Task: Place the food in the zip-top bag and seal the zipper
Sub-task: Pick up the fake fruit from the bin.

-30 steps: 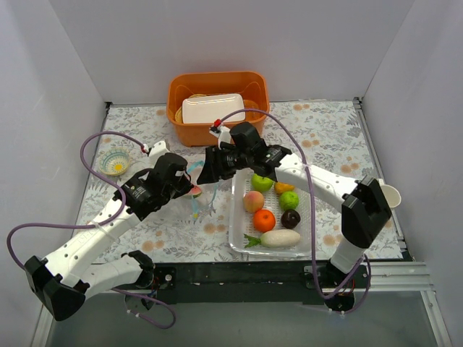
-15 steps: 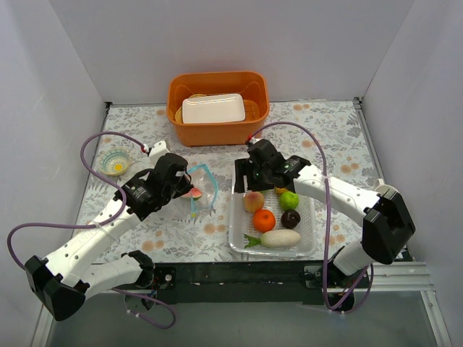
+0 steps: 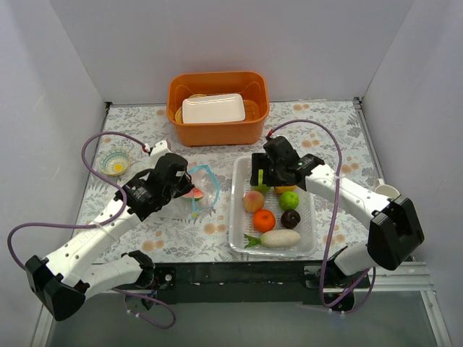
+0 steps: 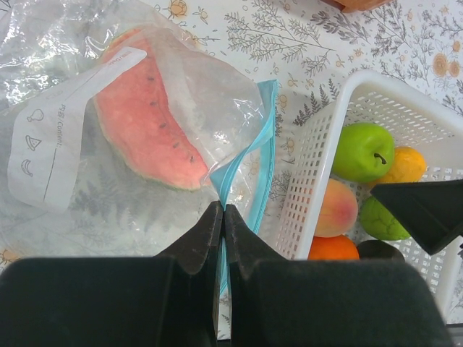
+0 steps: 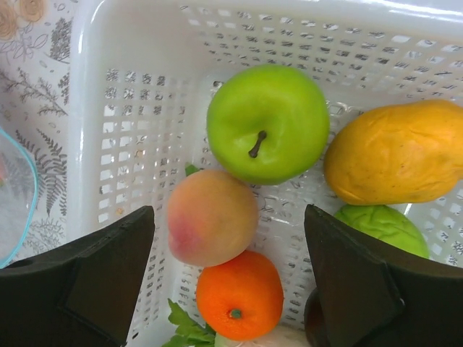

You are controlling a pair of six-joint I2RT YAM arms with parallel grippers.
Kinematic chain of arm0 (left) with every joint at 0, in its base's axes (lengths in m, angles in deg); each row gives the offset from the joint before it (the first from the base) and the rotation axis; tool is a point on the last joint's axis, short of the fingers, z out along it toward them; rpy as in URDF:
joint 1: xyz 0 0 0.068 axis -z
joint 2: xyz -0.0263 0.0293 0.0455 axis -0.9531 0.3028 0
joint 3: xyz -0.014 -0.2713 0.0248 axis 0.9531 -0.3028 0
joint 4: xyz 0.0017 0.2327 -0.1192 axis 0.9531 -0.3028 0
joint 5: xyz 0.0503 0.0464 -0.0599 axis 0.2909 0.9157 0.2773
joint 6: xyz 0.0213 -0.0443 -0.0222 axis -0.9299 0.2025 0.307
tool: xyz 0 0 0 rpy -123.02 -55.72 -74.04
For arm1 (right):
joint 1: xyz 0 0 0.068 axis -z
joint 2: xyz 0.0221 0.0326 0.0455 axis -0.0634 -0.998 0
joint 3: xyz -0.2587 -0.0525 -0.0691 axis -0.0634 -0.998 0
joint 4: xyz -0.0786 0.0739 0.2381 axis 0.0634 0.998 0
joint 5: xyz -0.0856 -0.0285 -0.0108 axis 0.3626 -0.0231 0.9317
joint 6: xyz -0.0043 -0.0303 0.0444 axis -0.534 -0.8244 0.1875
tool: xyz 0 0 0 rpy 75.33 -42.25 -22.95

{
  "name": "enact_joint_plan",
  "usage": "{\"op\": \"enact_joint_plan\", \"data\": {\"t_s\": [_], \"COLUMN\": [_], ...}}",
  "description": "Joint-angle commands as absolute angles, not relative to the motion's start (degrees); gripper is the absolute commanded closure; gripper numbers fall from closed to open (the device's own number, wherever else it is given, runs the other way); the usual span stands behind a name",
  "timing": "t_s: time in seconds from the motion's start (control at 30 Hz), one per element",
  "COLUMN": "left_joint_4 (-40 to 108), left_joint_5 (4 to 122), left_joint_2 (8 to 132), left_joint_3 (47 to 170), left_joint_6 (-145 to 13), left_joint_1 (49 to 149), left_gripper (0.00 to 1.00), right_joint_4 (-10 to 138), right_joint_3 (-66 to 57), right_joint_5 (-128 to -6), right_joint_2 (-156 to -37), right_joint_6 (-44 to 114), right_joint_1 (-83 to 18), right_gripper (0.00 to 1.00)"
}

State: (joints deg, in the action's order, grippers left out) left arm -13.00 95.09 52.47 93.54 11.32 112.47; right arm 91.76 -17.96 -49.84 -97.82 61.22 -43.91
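The clear zip-top bag (image 3: 201, 189) lies left of the white mesh basket (image 3: 236, 235) with the red watermelon slice (image 4: 145, 123) inside it. My left gripper (image 4: 223, 211) is shut on the blue-teal zipper (image 4: 255, 148) at the bag's mouth. My right gripper (image 5: 228, 242) is open and empty, hovering over the basket behind the peach (image 5: 211, 217) and orange (image 5: 239, 293). A green apple (image 5: 268, 123), yellow mango (image 5: 394, 152) and second green apple (image 5: 380, 228) lie around them. The white radish (image 3: 280, 238) and dark purple fruit (image 3: 291, 218) sit at the basket's near end.
An orange bin (image 3: 217, 108) holding a white tray stands at the back. A small patterned bowl (image 3: 116, 163) sits far left. A white cup (image 3: 389, 194) sits at the right edge. White walls close in three sides.
My right gripper has pulled away from the bag's mouth and moved right, over the basket, open. My left gripper and the bag have stayed put.
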Motion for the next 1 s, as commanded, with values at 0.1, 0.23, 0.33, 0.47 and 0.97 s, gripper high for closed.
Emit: {"op": "enact_joint_plan", "data": {"t_s": [0.1,0.23,0.33,0.47,0.97], "left_joint_4": [-12.0,-11.8,-11.4,-11.1,-10.7], "left_joint_5": [94.7,94.5,94.4,94.4,94.0], "left_joint_2": [51.6,51.9,51.9,52.1,52.6], "left_joint_3": [92.6,92.6,92.4,92.2,92.6], "left_joint_6": [10.8,10.6,10.6,10.3,9.6], "left_joint_1": [112.6,112.6,112.6,112.6,112.6], "left_gripper": [1.0,1.0,1.0,1.0,1.0], "right_joint_4": [90.2,91.1,91.2,90.7,90.9], "right_joint_3": [-15.4,-12.6,-11.1,-10.3,-8.6], "right_joint_5": [-48.1,-49.0,-49.4,-50.2,-50.2], "right_joint_2": [-101.3,-105.5,-107.4,-109.0,-113.5], "right_joint_6": [58.3,57.0,55.9,54.6,53.5], "right_joint_1": [-41.3,-40.6,-40.5,-40.3,-40.0], "right_gripper": [0.09,0.09,0.08,0.08,0.08]}}
